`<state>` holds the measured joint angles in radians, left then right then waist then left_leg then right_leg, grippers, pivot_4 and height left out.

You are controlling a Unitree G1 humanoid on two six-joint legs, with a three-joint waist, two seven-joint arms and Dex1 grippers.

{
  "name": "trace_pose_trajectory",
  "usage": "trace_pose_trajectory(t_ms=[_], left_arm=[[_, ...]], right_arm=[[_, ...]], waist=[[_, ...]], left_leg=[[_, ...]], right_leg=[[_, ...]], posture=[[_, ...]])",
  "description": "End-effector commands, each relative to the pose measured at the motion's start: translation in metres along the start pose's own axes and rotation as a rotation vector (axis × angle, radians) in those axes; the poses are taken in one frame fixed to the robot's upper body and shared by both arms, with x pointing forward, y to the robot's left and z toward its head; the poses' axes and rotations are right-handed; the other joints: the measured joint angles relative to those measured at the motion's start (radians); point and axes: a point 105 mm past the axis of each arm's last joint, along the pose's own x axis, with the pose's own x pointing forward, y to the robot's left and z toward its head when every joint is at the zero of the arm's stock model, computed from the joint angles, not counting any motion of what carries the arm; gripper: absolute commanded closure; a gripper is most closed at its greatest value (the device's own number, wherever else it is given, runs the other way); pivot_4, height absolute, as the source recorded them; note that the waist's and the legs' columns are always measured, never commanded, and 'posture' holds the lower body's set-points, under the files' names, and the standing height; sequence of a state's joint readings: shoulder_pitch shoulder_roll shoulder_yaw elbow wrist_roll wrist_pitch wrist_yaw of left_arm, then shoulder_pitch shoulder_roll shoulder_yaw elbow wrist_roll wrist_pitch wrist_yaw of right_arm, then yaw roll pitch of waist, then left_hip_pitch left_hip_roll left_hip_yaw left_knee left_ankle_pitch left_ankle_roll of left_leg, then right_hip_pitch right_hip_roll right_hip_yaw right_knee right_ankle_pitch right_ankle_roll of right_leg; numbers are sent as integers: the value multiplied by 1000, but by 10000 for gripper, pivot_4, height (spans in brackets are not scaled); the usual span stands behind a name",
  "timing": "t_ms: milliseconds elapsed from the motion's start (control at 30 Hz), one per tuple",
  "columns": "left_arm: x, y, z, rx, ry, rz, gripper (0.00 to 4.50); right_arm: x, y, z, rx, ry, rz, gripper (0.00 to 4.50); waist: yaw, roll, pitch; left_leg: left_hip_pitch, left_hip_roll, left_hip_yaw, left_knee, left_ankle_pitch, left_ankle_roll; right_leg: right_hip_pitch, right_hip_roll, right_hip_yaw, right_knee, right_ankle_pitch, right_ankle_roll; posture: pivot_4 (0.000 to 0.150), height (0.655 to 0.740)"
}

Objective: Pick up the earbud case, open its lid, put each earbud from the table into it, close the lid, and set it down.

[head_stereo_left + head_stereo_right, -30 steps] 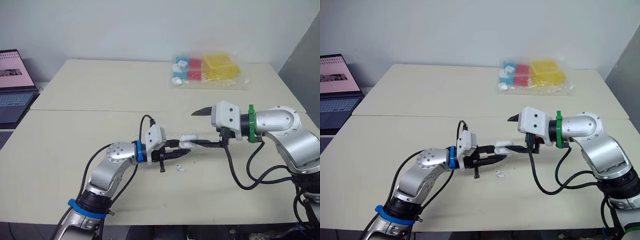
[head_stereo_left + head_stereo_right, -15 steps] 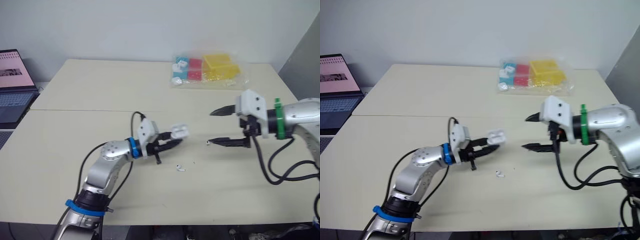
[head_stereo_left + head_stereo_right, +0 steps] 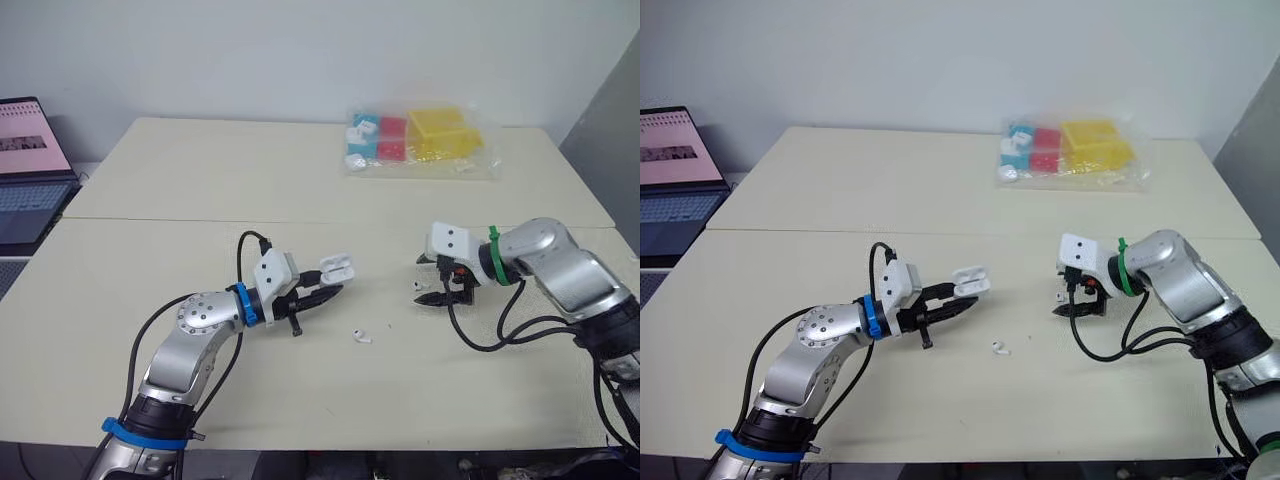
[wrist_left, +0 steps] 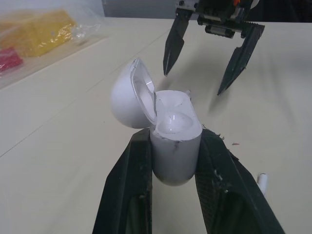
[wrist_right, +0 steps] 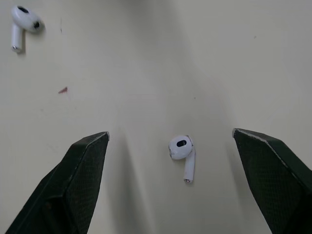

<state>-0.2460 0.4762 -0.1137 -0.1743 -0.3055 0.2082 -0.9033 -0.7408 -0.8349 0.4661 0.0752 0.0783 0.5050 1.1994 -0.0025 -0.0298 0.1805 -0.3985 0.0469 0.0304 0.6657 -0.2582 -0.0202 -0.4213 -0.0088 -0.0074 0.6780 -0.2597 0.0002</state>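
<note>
1. Earbud case (image 4: 173,131): white, lid hinged open, held just left of centre in the left eye view, raised off the table (image 3: 150,180).
2. Left arm: entered from the lower left of the frame, elbow bent, forearm roughly level. The left gripper (image 3: 328,286) pointed toward frame centre.
3. Left jaws: clamped on the lower body of the case, one black finger (image 4: 129,180) pressed against each side. The open lid leaned off to one side of the body, and the cavity faced up toward the wrist camera.
4. Right arm: entered from the right edge, forearm folded back toward centre. The right gripper (image 3: 420,281) sat low over the table, right of centre, facing the left gripper.
5. Right jaws: spread wide, holding nothing. Whether the tips touched the tabletop could not be told.
6. First earbud (image 5: 181,148): lay on the table in the gap between the right fingertips, touching neither finger.
7. Second earbud (image 3: 360,337): lay on the table just below frame centre, between the two grippers and nearer the left one. It was below and slightly right of the case, apart from both sets of fingers.
8. Background: clear bag of coloured blocks (image 3: 415,140) at upper centre-right on the table; open laptop (image 3: 30,170) at the left edge.
</note>
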Motion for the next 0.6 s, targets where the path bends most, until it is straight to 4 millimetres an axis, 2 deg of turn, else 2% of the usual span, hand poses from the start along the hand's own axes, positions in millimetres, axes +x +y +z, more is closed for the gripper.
trace_pose_trajectory(t_ms=[33, 533, 600], left_arm=[[1, -6, 11, 54, -36, -7, 36966], [1, -5, 10, 61, -26, 2, 36966], [1, -5, 10, 65, -25, 1, 36966]], right_arm=[[-1, -12, -3, -55, 31, -13, 2594], [15, -18, -11, 9, 6, 21, 2594], [16, -18, -11, 28, -5, 23, 6158]], waist=[[0, 0, 0], [-2, 0, 0], [-2, 0, 0]], left_leg=[[0, 0, 0, 0, 0, 0], [2, 0, 0, 0, 0, 0], [2, 1, 0, 0, 0, 0]], right_leg=[[0, 0, 0, 0, 0, 0], [1, 0, -1, 2, 0, 0], [1, 1, -1, 2, 0, 0]], posture=[[1500, 7400], [1500, 7400], [1500, 7400]])
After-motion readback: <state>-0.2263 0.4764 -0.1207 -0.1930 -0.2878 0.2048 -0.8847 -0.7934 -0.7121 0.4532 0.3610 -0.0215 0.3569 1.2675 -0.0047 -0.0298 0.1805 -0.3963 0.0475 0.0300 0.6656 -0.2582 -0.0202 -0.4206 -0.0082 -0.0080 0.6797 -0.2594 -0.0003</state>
